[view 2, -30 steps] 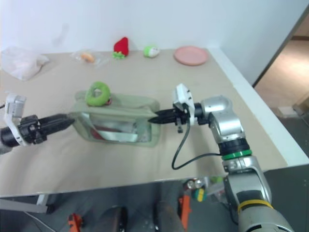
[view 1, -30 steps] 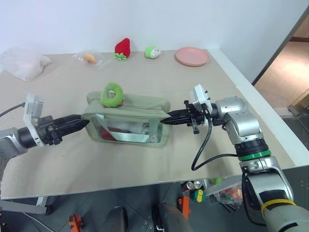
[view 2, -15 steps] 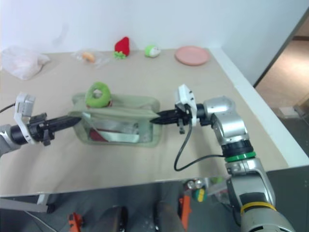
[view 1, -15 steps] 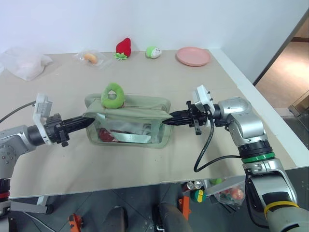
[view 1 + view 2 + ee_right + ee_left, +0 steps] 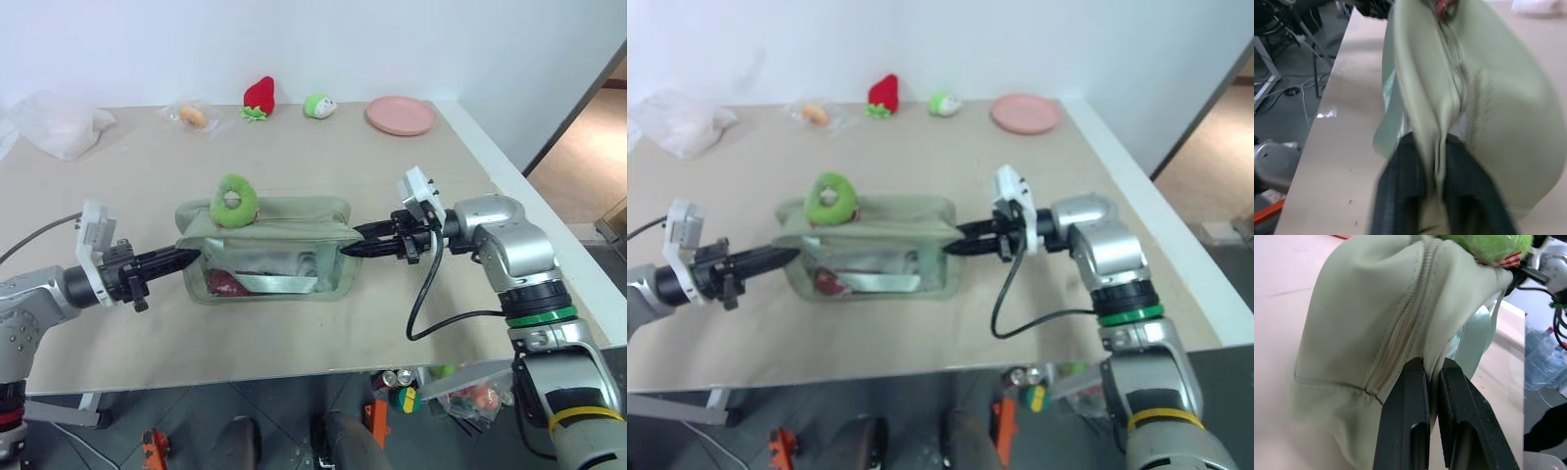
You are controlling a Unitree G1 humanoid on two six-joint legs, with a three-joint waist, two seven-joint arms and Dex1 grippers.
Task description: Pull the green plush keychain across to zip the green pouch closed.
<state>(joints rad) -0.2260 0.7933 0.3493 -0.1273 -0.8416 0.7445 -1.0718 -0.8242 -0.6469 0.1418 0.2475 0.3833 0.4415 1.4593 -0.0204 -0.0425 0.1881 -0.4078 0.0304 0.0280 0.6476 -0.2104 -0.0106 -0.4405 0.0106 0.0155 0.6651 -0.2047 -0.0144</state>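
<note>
The green pouch (image 5: 265, 245) stands upright in the middle of the table, its zipper running along the top. The green plush keychain (image 5: 234, 200) rests on the pouch's top near its left end. My left gripper (image 5: 191, 257) reaches in level from the left and is shut on the fabric of the pouch's left end (image 5: 1376, 308), just beside the zipper's end. My right gripper (image 5: 357, 243) is at the pouch's right end with its fingers parted, and a fold of the pouch (image 5: 1498, 98) lies between them.
Along the back edge stand a red strawberry plush (image 5: 259, 96), a green-and-white plush (image 5: 318, 106), a pink plate (image 5: 402, 116), a small bag with something orange (image 5: 193, 116) and a crumpled clear bag (image 5: 61, 122). The table's right edge (image 5: 549, 230) lies close behind my right arm.
My left gripper has closed on the pouch's left end. My right gripper's fingers, shut on the right end before, have parted. The camera has shifted a little.
</note>
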